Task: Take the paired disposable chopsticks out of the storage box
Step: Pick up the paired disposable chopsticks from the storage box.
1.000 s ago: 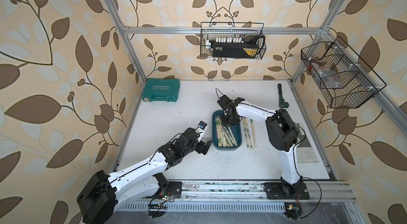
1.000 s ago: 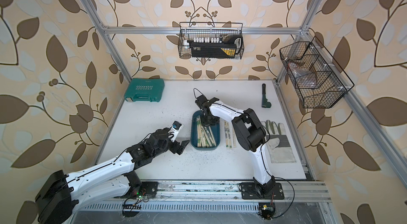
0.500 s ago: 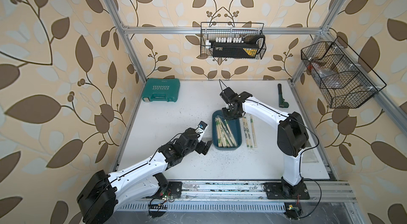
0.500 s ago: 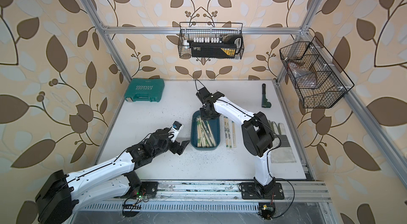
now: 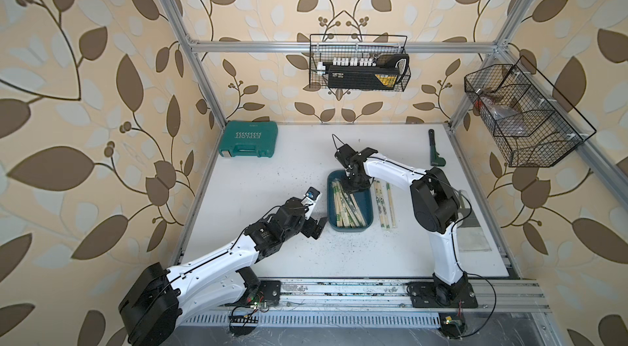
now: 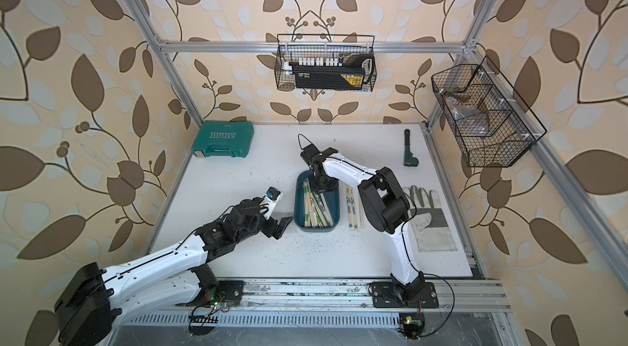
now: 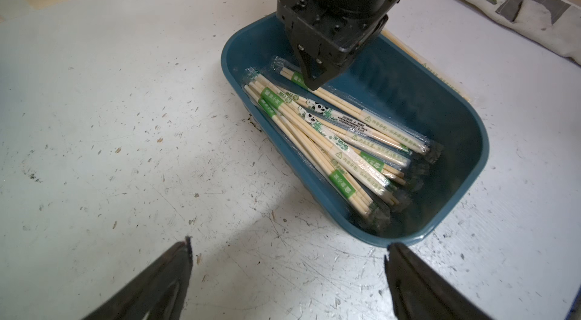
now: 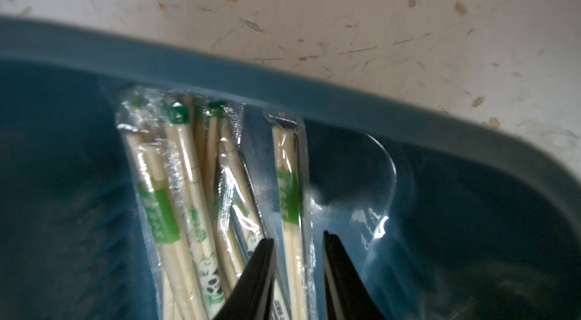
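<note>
Leaf-patterned wallpaper backed the cell on three sides; its floor was a scuffed white table (image 5: 272,164), flecked with dark specks.

Storage box (image 5: 364,203): dark teal, shallow, round-cornered, no lid. Stood near the middle of the table, between the two arms.

Chopsticks (image 7: 330,133): pale bamboo pairs in clear sleeves with green bands and small panda prints. Lay lengthwise in the box, heaped toward the left arm's side, some crossing others.

Loose pairs (image 5: 384,203): a few sleeved pairs, flat on the table just beside the box on the right arm's side, roughly parallel to it.

Right tool (image 8: 298,236): pointed down into the far end of the box. Fingers partly spread, straddling one sleeved pair at the edge of the heap, with a gap showing between that pair and one finger.

Left tool (image 7: 289,258): spread wide, holding nothing, above the table just beside the near end of the box.

Glove (image 6: 428,218): grey-and-white, flat on the table beyond the loose pairs.

Carry case (image 5: 248,139): green, marked EXPLOIT, at the far corner on the left arm's side.

Wire basket (image 5: 358,65): black, hung on the back wall.
</note>
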